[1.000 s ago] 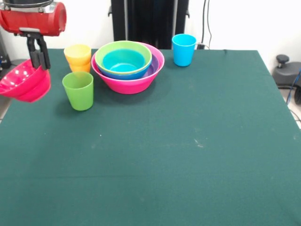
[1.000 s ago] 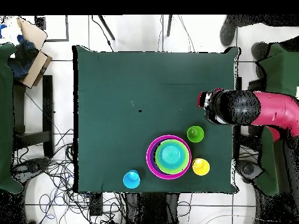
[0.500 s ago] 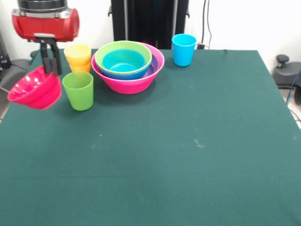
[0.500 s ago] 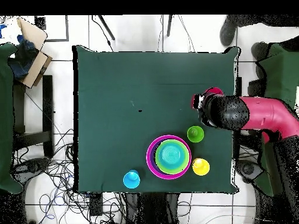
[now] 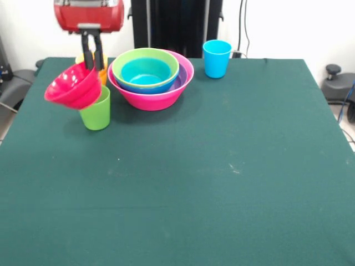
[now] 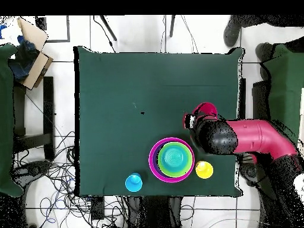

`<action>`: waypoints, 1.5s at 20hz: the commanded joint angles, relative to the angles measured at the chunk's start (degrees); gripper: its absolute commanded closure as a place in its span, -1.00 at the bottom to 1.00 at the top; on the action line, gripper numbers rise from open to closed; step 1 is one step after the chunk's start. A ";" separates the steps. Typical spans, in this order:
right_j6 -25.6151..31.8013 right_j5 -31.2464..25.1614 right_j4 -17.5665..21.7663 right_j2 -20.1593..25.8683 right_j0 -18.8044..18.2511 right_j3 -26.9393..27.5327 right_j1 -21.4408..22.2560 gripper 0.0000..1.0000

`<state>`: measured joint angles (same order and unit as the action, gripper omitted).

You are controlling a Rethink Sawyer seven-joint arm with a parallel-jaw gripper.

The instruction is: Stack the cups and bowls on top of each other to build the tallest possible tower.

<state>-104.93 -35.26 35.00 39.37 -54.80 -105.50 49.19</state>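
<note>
Carried in from the table's edge, the red-pink bowl (image 5: 72, 86) is now held tilted in the air by its rim in the closed gripper (image 5: 92, 55), right in front of the green cup (image 5: 96, 112). That cup could be knocked over by a low pass. Glossy nested bowls (image 5: 150, 77) sit close beside.

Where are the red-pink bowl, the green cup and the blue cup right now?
red-pink bowl (image 5: 71, 88): front view, on its tilted inner wall.
green cup (image 5: 96, 115): front view, on its lower side wall.
blue cup (image 5: 216, 62): front view, on its side wall.
</note>
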 commanded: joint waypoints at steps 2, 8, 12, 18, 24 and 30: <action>1.75 3.18 -2.59 1.84 -1.19 -14.46 10.60 1.00; 1.38 6.75 -3.26 2.68 -2.46 -21.06 14.77 1.00; -1.48 10.41 1.78 -0.76 -0.29 -21.15 12.70 1.00; -6.64 18.17 7.81 -7.91 3.28 -23.07 10.09 1.00; -6.93 22.01 7.61 -10.95 5.22 -28.63 14.03 1.00; -3.65 24.98 8.40 -10.94 3.32 -31.49 14.75 1.00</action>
<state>-104.94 -13.90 38.38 31.14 -52.28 -130.62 63.83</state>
